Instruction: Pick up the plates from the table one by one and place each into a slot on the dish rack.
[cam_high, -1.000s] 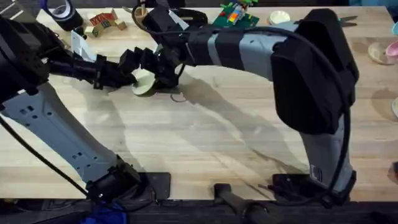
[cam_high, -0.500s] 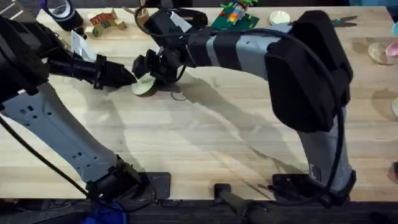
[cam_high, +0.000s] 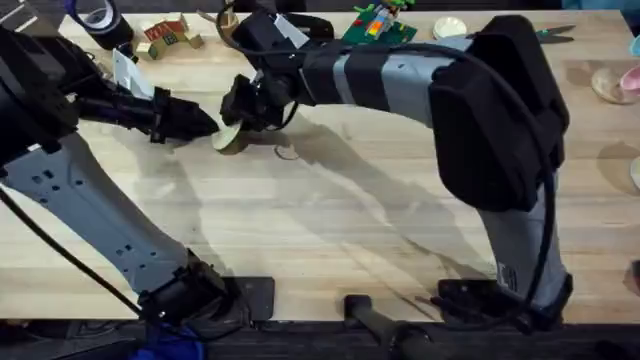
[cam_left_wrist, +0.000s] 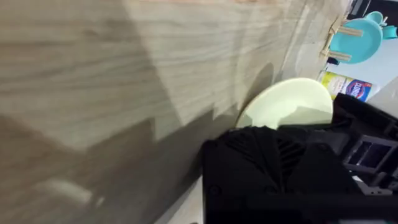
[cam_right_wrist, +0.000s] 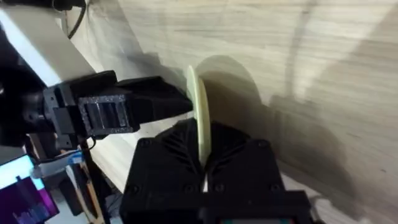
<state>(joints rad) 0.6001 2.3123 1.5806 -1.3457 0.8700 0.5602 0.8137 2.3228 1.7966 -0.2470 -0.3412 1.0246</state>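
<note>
- Overhead: the right gripper (cam_high: 243, 112) reaches across the counter (cam_high: 330, 230) toward the far left and holds the cream plate (cam_high: 231, 139) on edge, its low rim at or just above the wood; the left gripper (cam_high: 205, 124) points at the plate from the other side, its tip just beside it. No rack can be made out here, so this plate is not yet slotted
- Left wrist: the cream plate (cam_left_wrist: 287, 103) stands tilted just past this arm's black finger (cam_left_wrist: 273, 162); whether the left jaws are open or closed I cannot tell, and nothing shows between them. Far off, a teal plate (cam_left_wrist: 356, 40) sits upright between the pale dowels of the dish rack (cam_left_wrist: 339, 43), so at least one plate seems already placed
- Right wrist: the cream plate (cam_right_wrist: 200, 121) shows edge-on, its rim pinched between the right jaws, which are closed narrowly on it; the left gripper (cam_right_wrist: 180, 102) sits just beside the plate's face
- Judgement: the task is partway; the cream plate must yet be lifted and travel to a free slot. I cannot tell whether any other plate is left
</note>
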